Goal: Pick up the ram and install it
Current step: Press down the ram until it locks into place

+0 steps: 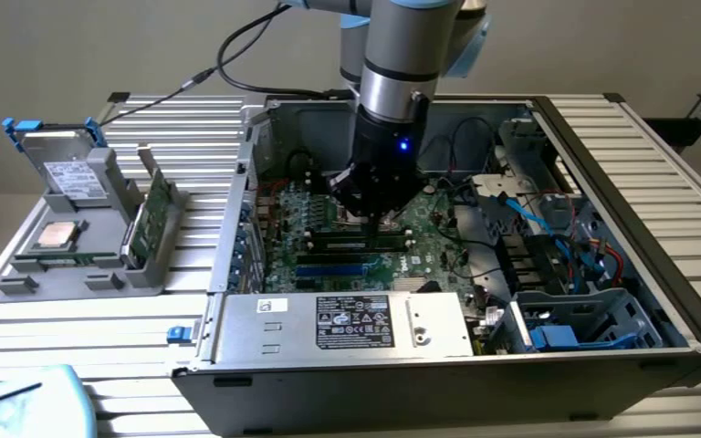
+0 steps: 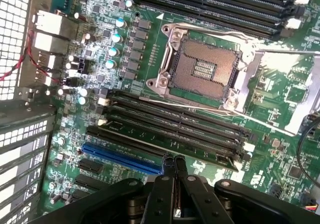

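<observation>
A green expansion card stands on edge in a grey holder (image 1: pixel 83 269) on the table at the exterior view's left, well away from the arm. My gripper (image 1: pixel 375 212) is inside the open computer case, low over the green motherboard (image 1: pixel 430 239). In the wrist view the gripper (image 2: pixel 174 163) is shut, its black fingers pressed together with nothing between them. It hovers just beside the row of long black slots (image 2: pixel 170 129). A green strip runs between two of these slots; I cannot tell whether it is a seated stick.
The open processor socket (image 2: pixel 205 68) lies beyond the slots, and a blue slot (image 2: pixel 122 159) sits close to the fingertips. A silver power supply (image 1: pixel 350 324) fills the case's front. Drive bays and cables (image 1: pixel 570 246) crowd the exterior view's right. A silver chip (image 1: pixel 58 235) rests in the holder.
</observation>
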Motion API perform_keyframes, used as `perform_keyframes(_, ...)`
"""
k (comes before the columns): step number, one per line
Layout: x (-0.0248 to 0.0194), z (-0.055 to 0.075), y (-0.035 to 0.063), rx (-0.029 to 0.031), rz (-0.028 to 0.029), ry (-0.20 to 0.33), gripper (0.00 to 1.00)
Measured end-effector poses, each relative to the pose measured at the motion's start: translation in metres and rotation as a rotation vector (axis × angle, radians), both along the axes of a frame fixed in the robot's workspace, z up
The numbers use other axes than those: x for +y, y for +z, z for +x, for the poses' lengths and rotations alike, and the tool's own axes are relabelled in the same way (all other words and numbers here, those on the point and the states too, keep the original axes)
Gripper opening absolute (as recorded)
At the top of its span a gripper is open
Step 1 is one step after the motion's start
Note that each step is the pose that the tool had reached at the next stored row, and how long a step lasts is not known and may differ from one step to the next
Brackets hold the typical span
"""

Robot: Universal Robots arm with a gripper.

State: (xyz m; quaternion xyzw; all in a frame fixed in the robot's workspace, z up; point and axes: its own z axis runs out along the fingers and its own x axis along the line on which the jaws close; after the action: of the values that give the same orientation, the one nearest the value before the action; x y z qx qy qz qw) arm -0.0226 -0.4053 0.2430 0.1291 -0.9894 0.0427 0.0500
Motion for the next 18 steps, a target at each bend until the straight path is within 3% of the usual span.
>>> perform_keyframes(5, 0.0, 0.0, 0.0015, -0.0243, -0.004, -0.032, 0.11)
perform_keyframes(8, 0.0001, 0.0001, 0.0017, -0.034, -0.0039, -0.054, 0.11)
perform_keyframes(18, 0.0, -0.0007, 0.002, -0.0347, -0.0061, -0.141, 0.11)
